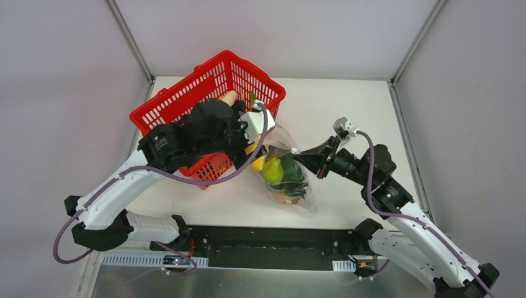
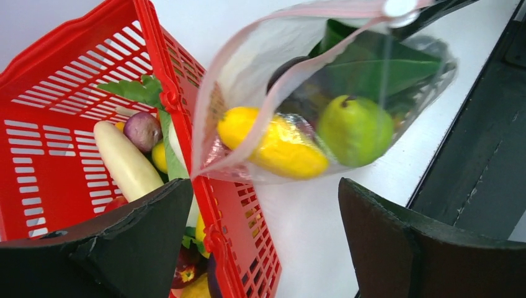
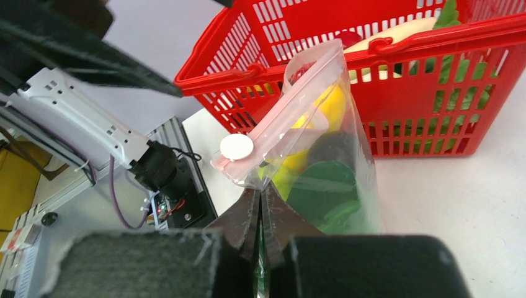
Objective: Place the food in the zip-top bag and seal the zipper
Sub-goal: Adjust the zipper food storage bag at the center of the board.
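Pinching zip-top bag [image 3: 338,186] edge under zipper [image 3: 291,105] in right gripper [image 3: 260,194]; holding left gripper [image 2: 265,202] spread above mouth, beside basket [image 2: 56,124]; bench [image 1: 347,112] stretching rightward.

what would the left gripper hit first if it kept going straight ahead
Probably the zip-top bag, at the yellow piece inside; the red basket wall sits close beside it, depth unclear.

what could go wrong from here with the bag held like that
The right gripper pinches only a small bit of the zip-top bag just under its zipper. Loaded as it is, the floppy plastic may slip free. The bag's mouth is open and turned sideways with the yellow piece lying close to it, so that piece might roll out. The open left gripper hangs close to the red basket and might knock it.
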Controlling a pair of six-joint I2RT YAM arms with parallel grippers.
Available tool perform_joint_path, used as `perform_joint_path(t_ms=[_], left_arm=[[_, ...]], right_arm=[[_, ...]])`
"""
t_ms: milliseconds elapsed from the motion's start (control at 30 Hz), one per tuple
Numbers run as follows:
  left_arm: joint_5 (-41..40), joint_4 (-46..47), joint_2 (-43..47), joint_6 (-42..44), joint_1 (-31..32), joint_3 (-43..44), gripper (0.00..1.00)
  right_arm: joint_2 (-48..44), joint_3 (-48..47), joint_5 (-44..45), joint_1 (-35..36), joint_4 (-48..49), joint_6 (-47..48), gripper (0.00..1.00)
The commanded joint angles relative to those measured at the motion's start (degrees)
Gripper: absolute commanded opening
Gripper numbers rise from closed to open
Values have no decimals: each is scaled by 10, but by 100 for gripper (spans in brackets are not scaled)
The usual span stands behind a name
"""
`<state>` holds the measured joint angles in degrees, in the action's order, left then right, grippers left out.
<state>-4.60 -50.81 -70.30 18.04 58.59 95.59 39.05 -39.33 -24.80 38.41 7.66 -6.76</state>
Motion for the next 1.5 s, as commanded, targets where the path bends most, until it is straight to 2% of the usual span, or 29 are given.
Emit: perform_joint_path(t_ms=[0,67,267,467,733,933,1033,1133,1300,1400,1467], left_arm=[[135,26,25,62,-46,-28,89],[211,15,32,112,-54,-53,88],[273,41,45,173,-57,-126,87],[238,111,38,172,-59,-183,86],[205,165,13,159,-73,-199,86],[219,140,-8,163,-86,-199,85],[253,89,-25,174,-87,-180,83],[264,37,-42,171,-88,-154,77],[205,33,-65,144,-88,-141,65],[189,41,-73,122,-88,-122,50],[182,44,-73,113,-88,-115,36]], right_arm=[[-29,-22,-42,2,29,24,0],[-31,-25,-41,2,20,30,0],[-33,-27,-45,1,9,35,0],[-28,-22,-66,2,6,38,0],[-31,-27,-95,2,5,42,0],[-34,-27,-103,2,6,45,0],[-36,-24,-90,3,10,46,0],[-40,-19,-81,2,15,48,0],[-47,-11,-91,2,33,46,0],[-48,-9,-91,2,33,46,0],[-48,-7,-87,1,33,48,0]])
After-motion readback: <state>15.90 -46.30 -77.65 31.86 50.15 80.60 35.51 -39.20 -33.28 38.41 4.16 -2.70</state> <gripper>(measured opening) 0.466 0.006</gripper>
